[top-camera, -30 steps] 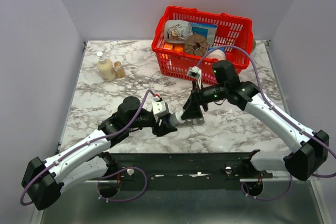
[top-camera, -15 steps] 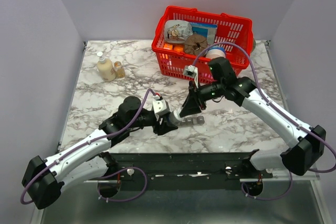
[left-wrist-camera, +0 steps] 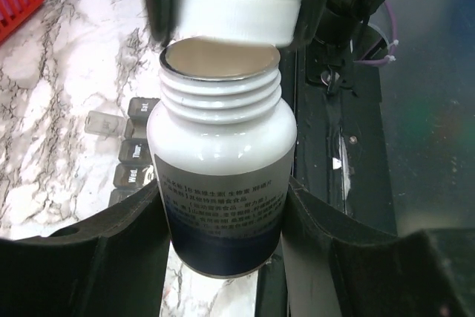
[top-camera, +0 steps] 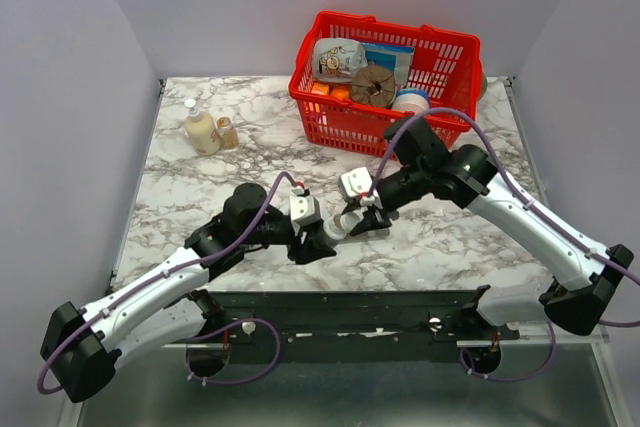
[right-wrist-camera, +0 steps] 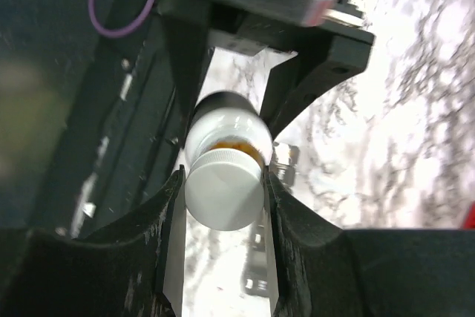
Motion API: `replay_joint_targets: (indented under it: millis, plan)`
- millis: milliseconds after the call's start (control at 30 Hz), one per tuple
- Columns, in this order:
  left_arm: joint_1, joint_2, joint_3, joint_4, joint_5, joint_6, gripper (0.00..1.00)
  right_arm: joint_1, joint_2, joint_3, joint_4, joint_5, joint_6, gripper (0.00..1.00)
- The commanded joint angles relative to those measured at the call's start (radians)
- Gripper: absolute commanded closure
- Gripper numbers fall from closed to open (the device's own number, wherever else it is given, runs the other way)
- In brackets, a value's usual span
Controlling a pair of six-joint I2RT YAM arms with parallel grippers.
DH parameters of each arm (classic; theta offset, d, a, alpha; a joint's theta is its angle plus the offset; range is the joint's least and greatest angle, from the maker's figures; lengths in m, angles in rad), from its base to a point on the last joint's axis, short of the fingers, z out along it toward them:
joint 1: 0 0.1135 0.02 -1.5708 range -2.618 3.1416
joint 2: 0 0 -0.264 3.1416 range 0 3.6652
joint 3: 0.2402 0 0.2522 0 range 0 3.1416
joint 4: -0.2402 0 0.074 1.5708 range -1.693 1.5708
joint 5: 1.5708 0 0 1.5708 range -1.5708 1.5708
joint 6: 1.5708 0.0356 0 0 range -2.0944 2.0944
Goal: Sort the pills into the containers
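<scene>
Evidently an uncapping step: the left gripper (left-wrist-camera: 223,202) is closed around the body of the pill bottle (left-wrist-camera: 223,139), one finger on each side of the label. This grip presumably keeps the bottle from turning while its closure is worked. The bottle's mouth points away from the left wrist, toward the other arm. The right gripper (right-wrist-camera: 223,200) is clamped on the white ribbed cap (right-wrist-camera: 223,183), which sits just off the bottle's mouth and slightly askew. The screw threads are bare beneath it, and a gap shows between rim and cap. In the right wrist view an orange-brown band appears in that gap, probably the pills; their number and shape cannot be told. The containers (left-wrist-camera: 132,155), a dark strip of small lidded compartments with day labels, lie on the marble table (top-camera: 200,187) just beside and below the bottle, apart from both grippers. That closeness presumably keeps the pouring path short. Whether any compartment is open or already holds a pill cannot be told. The red basket (top-camera: 330,117) stands well beyond the bottle, toward the far wall, and plays no part here. By judgement, sorting proper has not begun: the cap must be carried clear of the bottle's mouth, then the bottle tipped gently over the strip. The hazard is that several pills spill at once.
</scene>
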Motion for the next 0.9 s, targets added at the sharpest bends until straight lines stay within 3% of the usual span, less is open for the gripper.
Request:
replay_joint_targets:
  millis: [0,133,233,267,400,533,700,800,833,867]
  plan:
    - [0.021,-0.002,-0.008,-0.055,0.074,0.021,1.0,0.008,-0.016,0.052,-0.211,0.011,-0.45,0.91]
    - [0.023,0.03,0.007,-0.098,0.075,0.047,1.0,0.009,0.014,0.131,-0.236,0.038,-0.484,0.91]
    - [0.023,0.023,0.024,-0.139,0.026,0.079,1.0,0.0,0.012,0.134,-0.17,0.129,-0.346,0.92]
    - [0.023,0.018,0.027,-0.164,-0.022,0.087,1.0,-0.009,0.009,0.119,-0.111,0.178,-0.234,0.92]
    - [0.024,0.003,0.027,-0.207,-0.123,0.105,1.0,-0.175,-0.011,-0.027,0.097,0.282,0.149,0.94]
    - [0.026,-0.03,0.016,-0.173,-0.156,0.073,1.0,-0.384,0.02,-0.188,0.132,0.221,0.298,0.92]
    - [0.049,-0.174,-0.076,0.32,-0.166,-0.201,1.0,-0.542,0.026,-0.393,0.243,0.209,0.326,0.91]
    - [0.103,-0.165,-0.048,0.567,-0.16,-0.422,1.0,-0.567,0.023,-0.473,0.304,0.192,0.35,0.91]
    - [0.118,-0.162,-0.044,0.63,-0.168,-0.571,1.0,-0.567,0.028,-0.493,0.315,0.192,0.354,0.91]
    - [0.156,-0.156,-0.041,0.772,-0.18,-0.644,1.0,-0.567,0.032,-0.499,0.327,0.19,0.361,0.91]
